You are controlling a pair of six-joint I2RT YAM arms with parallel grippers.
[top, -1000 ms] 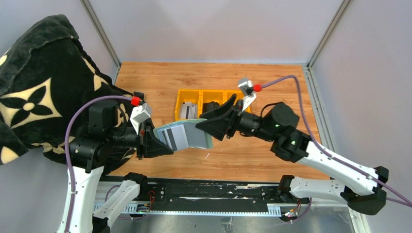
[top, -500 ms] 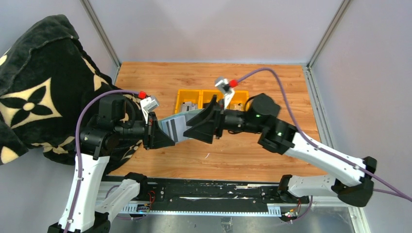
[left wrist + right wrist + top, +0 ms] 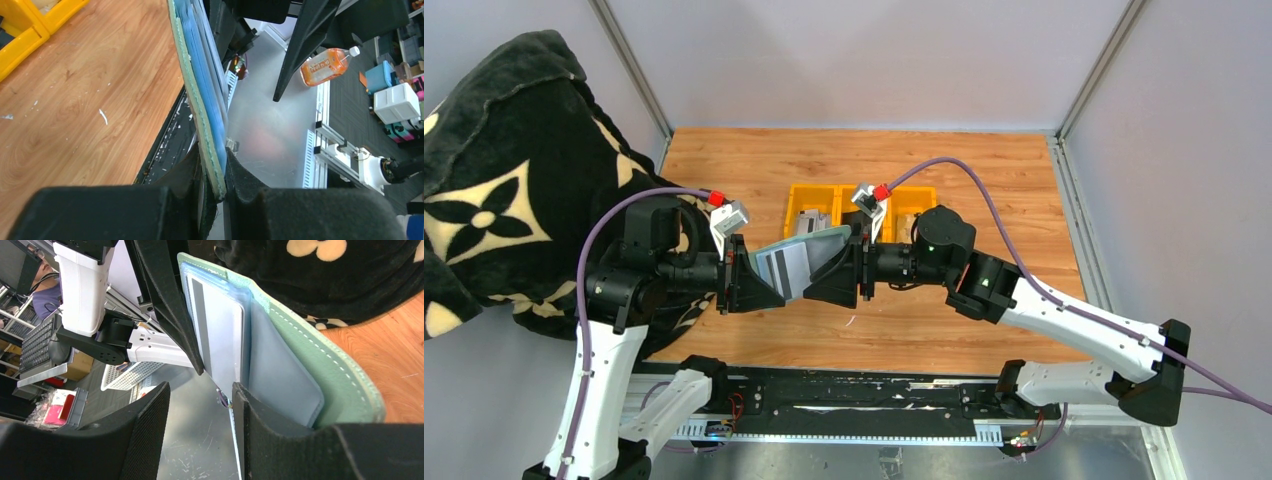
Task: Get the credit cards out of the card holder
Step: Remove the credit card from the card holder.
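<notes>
The card holder (image 3: 802, 258) is a sage-green wallet held open in the air above the table's front. My left gripper (image 3: 766, 288) is shut on its left end, the green edge (image 3: 199, 105) pinched between the jaws (image 3: 216, 186). A pale grey credit card (image 3: 222, 335) with a dark stripe sits in the wallet's inner pocket (image 3: 280, 375). My right gripper (image 3: 200, 440) is open at the wallet's right end (image 3: 826, 280). The card's free end is just beyond the tip of its right finger (image 3: 270, 440); the other finger stands well apart from it.
A yellow three-compartment tray (image 3: 796, 195) stands behind the wallet with small things in it. A black blanket with pale flowers (image 3: 494, 190) is heaped at the left. The table's near edge and a metal rail (image 3: 844, 405) lie just below the grippers.
My right gripper has swung left and down onto the wallet's right end. The left arm has moved only a little.
</notes>
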